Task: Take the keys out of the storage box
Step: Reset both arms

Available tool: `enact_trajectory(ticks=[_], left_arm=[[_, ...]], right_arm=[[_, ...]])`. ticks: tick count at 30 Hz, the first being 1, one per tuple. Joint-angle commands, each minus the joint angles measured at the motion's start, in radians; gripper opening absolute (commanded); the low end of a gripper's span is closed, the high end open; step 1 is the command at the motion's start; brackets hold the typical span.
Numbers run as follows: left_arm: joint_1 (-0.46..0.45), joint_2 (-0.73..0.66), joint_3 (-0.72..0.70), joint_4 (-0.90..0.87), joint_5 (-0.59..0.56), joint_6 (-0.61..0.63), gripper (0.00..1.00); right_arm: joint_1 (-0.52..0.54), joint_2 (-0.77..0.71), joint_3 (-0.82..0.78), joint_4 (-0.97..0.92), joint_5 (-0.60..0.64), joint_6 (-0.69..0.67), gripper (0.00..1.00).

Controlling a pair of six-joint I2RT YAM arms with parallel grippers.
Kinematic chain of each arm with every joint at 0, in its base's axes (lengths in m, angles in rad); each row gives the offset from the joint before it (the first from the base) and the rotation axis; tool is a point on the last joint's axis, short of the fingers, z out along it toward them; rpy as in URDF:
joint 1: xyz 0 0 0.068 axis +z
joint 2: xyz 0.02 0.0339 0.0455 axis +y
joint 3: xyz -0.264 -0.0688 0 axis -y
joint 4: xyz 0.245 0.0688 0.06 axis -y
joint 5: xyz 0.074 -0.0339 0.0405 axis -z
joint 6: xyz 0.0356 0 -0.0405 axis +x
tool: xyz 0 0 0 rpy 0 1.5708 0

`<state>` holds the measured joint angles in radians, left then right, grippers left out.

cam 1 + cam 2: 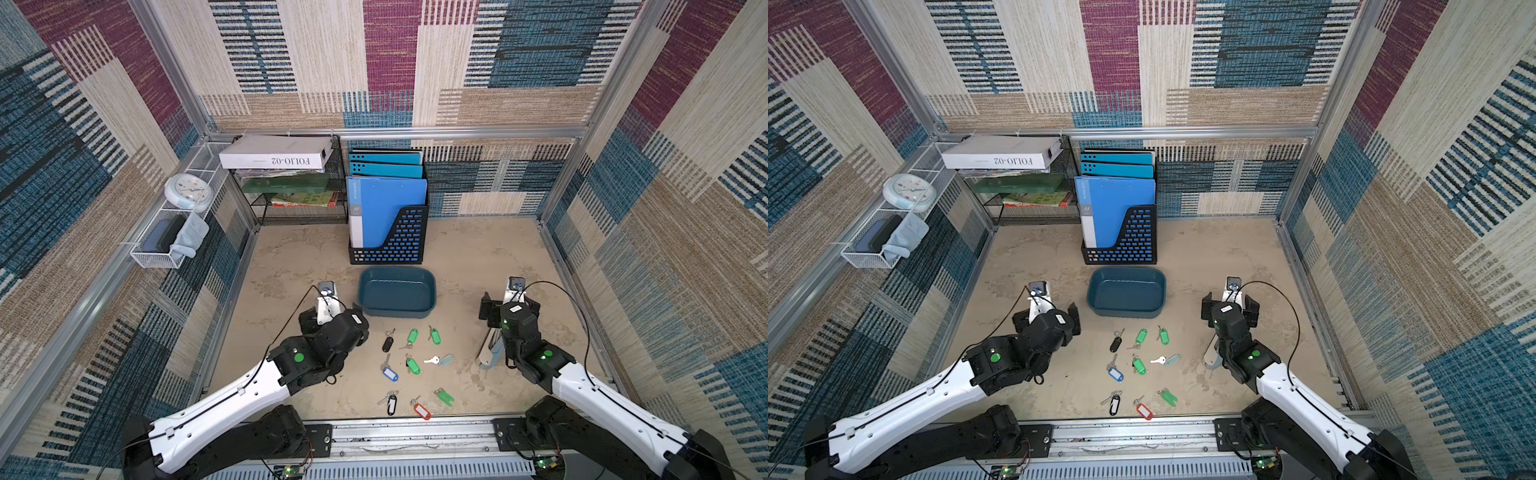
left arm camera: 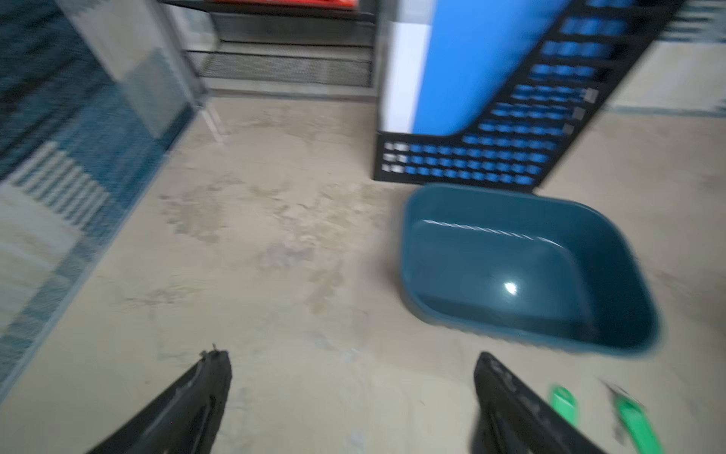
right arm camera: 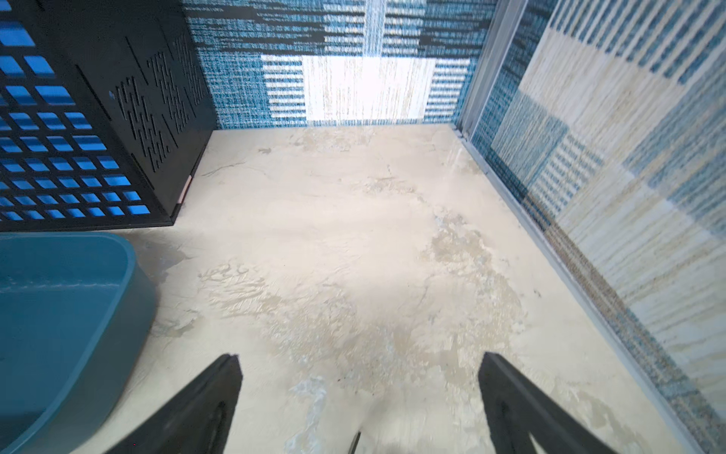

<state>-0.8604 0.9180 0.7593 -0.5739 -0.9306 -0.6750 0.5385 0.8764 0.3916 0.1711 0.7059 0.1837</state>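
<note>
Blur smears the left wrist view, and in both top views the grey-blue and beige stapler lies half hidden under the right arm. Nine small metal keys on green, black, blue, red and pale plastic tags lie scattered on the beige tabletop between the arms, all outside the shallow dark teal plastic storage box, which sits just in front of the black perforated file holder. The left gripper hangs high beside the box's left end, the right gripper over bare table well to its right, both with jaws spread wide.
</note>
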Motion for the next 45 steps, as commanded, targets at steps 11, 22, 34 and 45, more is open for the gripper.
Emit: enact_trajectory(ticks=[11, 22, 34, 45], left_arm=[[0.409, 0.141, -0.18, 0.377, -0.204, 0.134, 1.0], [0.624, 0.389, -0.239, 0.789, -0.035, 0.307, 0.99], [0.692, 0.616, -0.249, 1.164, 0.25, 0.558, 0.99], [0.702, 0.635, -0.208, 1.103, 0.268, 0.547, 0.99]], right_arm=[[-0.245, 0.257, -0.026, 0.529, -0.141, -0.206, 0.99], [-0.337, 0.504, -0.036, 0.741, -0.16, -0.236, 0.99], [-0.425, 0.635, -0.049, 0.907, -0.297, -0.22, 0.99], [-0.477, 0.618, -0.077, 0.925, -0.467, -0.208, 0.99]])
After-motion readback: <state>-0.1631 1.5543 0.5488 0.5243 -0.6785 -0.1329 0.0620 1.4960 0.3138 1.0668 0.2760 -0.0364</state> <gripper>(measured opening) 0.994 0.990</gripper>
